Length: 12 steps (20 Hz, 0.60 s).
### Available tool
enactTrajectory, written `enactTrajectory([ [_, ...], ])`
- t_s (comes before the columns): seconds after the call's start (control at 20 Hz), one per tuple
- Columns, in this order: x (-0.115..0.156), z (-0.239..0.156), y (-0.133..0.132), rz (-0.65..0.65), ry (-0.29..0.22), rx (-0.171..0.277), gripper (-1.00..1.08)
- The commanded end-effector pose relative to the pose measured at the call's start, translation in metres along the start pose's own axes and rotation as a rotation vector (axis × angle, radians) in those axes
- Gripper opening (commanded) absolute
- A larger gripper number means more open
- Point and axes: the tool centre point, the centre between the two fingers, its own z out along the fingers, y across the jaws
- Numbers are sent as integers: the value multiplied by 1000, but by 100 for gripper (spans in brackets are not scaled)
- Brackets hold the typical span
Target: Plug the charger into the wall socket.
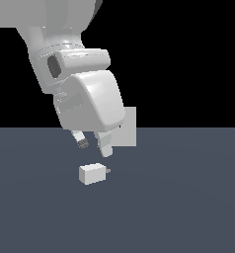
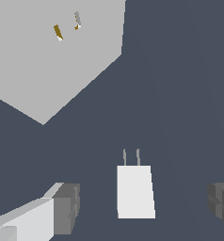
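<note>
The charger (image 1: 92, 173) lies flat on the dark blue-grey table (image 1: 188, 207), nearest of the things in the exterior view. It is a small off-white block, and its short grey prongs (image 1: 107, 171) stick out of the end that faces the wall socket.

Just above the charger hangs the hand (image 1: 94, 147), spread wide and holding nothing. In the exterior view its two fingers (image 1: 105, 145) end a little above the block's top, with a clear gap between them and it. The wrist view shows the charger (image 2: 135, 191) lying in the open space between the fingers (image 2: 64, 208), one on each side of it and neither touching it; the grey pads stand well apart from the block's long sides. The two thin prongs (image 2: 131, 157) point away from the hand, towards the socket.

Beyond the charger, past its pronged end, stands the wall socket (image 1: 127, 127), a flat pale grey square plate, upright on the table and partly hidden behind the hand in the exterior view. In the wrist view the plate (image 2: 48, 66) bears two small slot marks (image 2: 67, 26), one brownish and one grey, set well apart from the prongs.
</note>
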Motion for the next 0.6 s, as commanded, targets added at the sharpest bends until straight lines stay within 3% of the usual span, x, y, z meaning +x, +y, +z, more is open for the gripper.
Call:
enactTrajectory([
  [0.0,0,1,0,0,0,0,100],
  [0.55,-15,38,1,4,-2,-1,100],
])
